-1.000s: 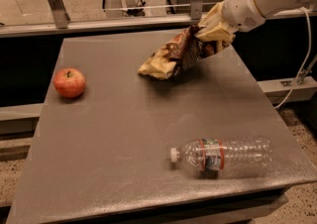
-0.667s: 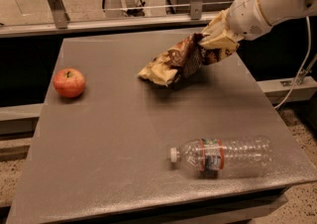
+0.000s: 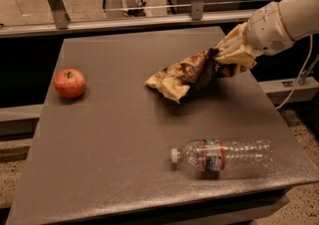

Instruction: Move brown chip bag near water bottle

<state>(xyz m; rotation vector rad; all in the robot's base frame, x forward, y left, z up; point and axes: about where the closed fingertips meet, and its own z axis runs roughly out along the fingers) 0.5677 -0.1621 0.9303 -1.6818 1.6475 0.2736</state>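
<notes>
Far right, the gripper [image 3: 224, 56] clamps the brown chip bag [image 3: 182, 75] by one end.

brown chip bag [image 3: 183, 73], tool [image 3: 227, 56], nearer water bottle [image 3: 225, 157]

The brown chip bag [image 3: 185, 73] is dark brown in the middle with a crinkled tan-yellow end, and the cream-tan gripper [image 3: 225, 57], on a white arm [image 3: 294, 17], is clamped on the bag's right end. Left of the bag is a red apple [image 3: 69, 83] with a yellowish flush. In front of the bag lies the clear ribbed water bottle [image 3: 224, 155], white-capped, its label edged in red-orange bands, on the plain grey-brown desk [image 3: 109, 139].
</notes>
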